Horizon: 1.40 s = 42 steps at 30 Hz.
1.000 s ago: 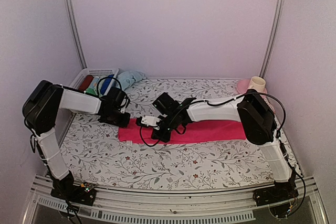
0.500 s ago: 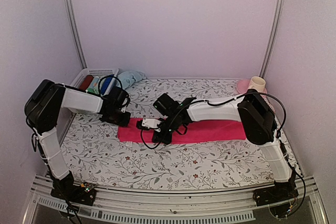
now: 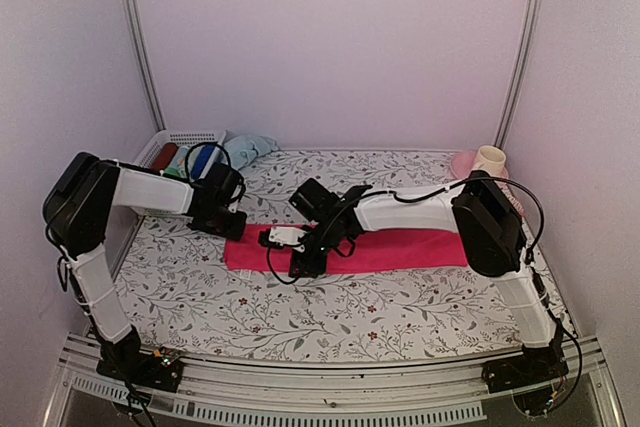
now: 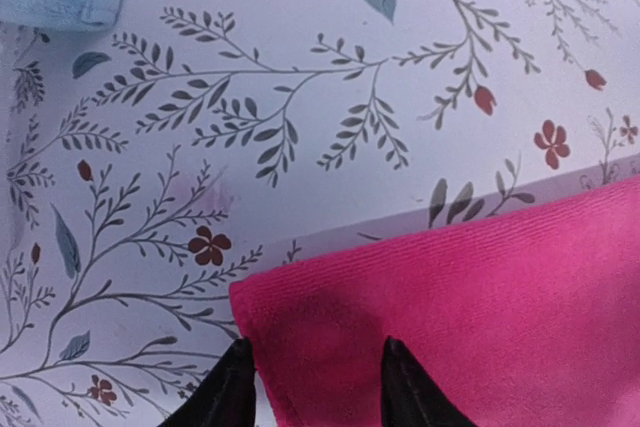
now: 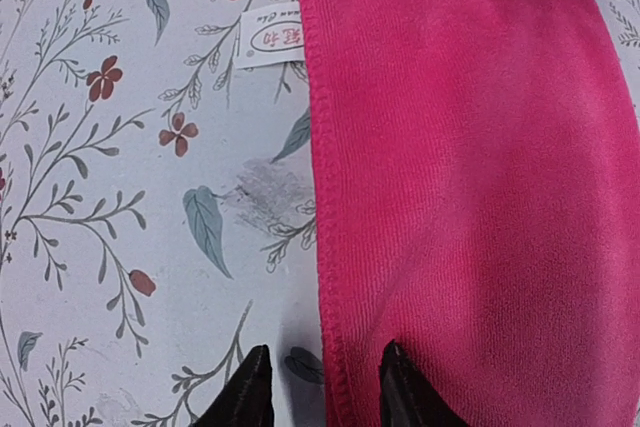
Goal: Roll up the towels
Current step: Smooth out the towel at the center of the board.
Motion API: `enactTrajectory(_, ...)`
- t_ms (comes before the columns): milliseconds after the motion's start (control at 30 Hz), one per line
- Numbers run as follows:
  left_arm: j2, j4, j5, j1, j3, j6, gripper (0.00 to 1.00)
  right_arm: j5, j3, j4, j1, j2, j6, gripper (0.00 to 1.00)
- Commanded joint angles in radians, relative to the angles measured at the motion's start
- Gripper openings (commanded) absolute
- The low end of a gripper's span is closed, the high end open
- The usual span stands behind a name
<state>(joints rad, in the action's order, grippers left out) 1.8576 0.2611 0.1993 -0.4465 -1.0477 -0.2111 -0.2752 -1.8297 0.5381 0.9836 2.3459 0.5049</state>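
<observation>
Towel (image 3: pixel 420 247), pink terry, flat long rectangle; left gripper (image 4: pixel 316 349), right gripper (image 5: pixel 327 349) both spread apart over its edges.

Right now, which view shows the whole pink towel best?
Top external: the pink towel lies flat at full length, the right arm crossing part of it. Left wrist shows only one corner; right wrist only parts of both long edges, one with its label.

Bare tabletop (image 3: pixel 330 317) runs along the near edge. Right arm (image 3: pixel 410 209) spans the middle above the towel (image 3: pixel 425 247); basket (image 3: pixel 190 134) fills far left corner.
</observation>
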Motion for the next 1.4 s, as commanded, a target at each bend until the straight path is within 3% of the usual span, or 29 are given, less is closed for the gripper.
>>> enactTrajectory(0,-0.107,0.03,0.002,-0.004,0.003,-0.005,0.49,-0.002,-0.011,0.04,0.006,-0.11,0.03,0.43)
enactTrajectory(67,-0.145,0.036,0.004,-0.004,0.003,-0.011,0.54,0.002,0.001,0.049,0.0,-0.145,0.045,0.47)
enactTrajectory(200,-0.211,0.035,-0.05,-0.008,0.032,-0.046,0.54,0.021,0.036,0.052,-0.042,-0.215,0.057,0.52)
enactTrajectory(333,-0.286,-0.006,-0.146,-0.024,0.131,-0.102,0.46,0.041,0.085,0.043,-0.122,-0.27,0.038,0.52)
enactTrajectory(567,-0.389,-0.05,-0.263,-0.077,0.291,-0.201,0.29,0.09,0.26,-0.002,-0.257,-0.327,-0.001,0.38)
enactTrajectory(833,-0.401,-0.04,-0.253,-0.149,0.32,-0.255,0.16,0.151,0.439,-0.056,-0.335,-0.324,-0.028,0.26)
enactTrajectory(1367,-0.256,0.161,-0.017,-0.144,0.229,-0.195,0.01,0.177,0.519,-0.038,-0.364,-0.306,0.018,0.28)
